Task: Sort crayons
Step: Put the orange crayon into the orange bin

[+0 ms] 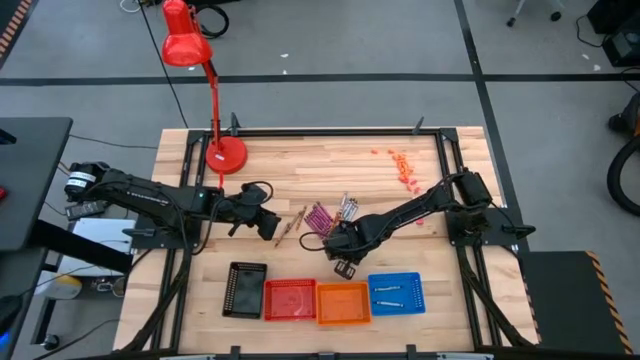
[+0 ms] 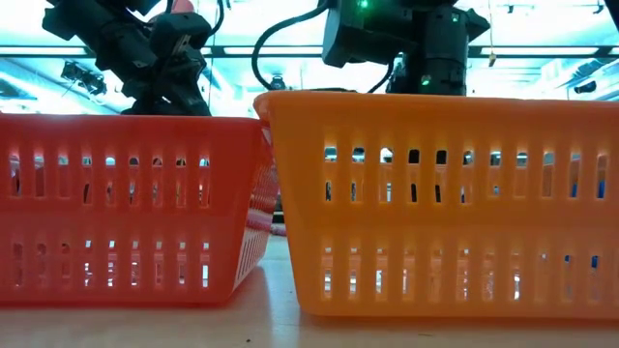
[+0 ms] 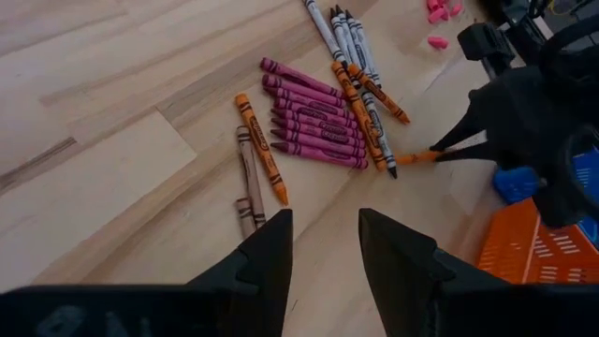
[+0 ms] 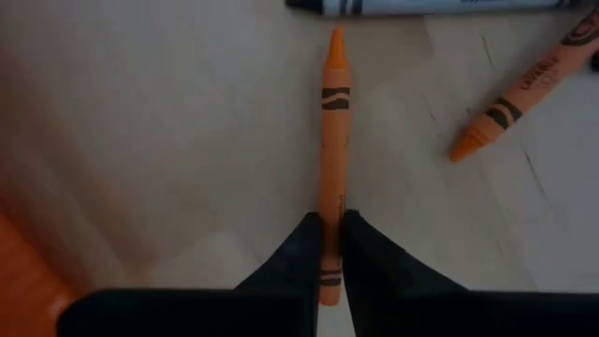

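The crayons lie in a loose heap mid-table (image 1: 325,213). The left wrist view shows a row of magenta ones (image 3: 314,117), grey-white ones (image 3: 342,33), orange ones (image 3: 360,108), and an orange (image 3: 260,150) and a brown one (image 3: 247,183) apart from the rest. My right gripper (image 1: 337,240), at the heap's near side, is shut on one orange crayon (image 4: 332,140). My left gripper (image 3: 323,243) is open and empty, just left of the heap (image 1: 272,226). My right gripper pinches the orange crayon between its two fingers near the blunt end (image 4: 329,229). The crayon lies along the fingers, its pointed tip (image 4: 337,37) sticking out ahead toward the heap. It sits low over the wood; whether it is lifted clear I cannot tell.
Four baskets stand in a row at the near edge: black (image 1: 245,290), red (image 1: 290,298), orange (image 1: 343,303), and blue (image 1: 397,293) with pale sticks inside. A red desk lamp (image 1: 225,152) stands at the far left. Small pink bits (image 1: 400,165) lie at the far right.
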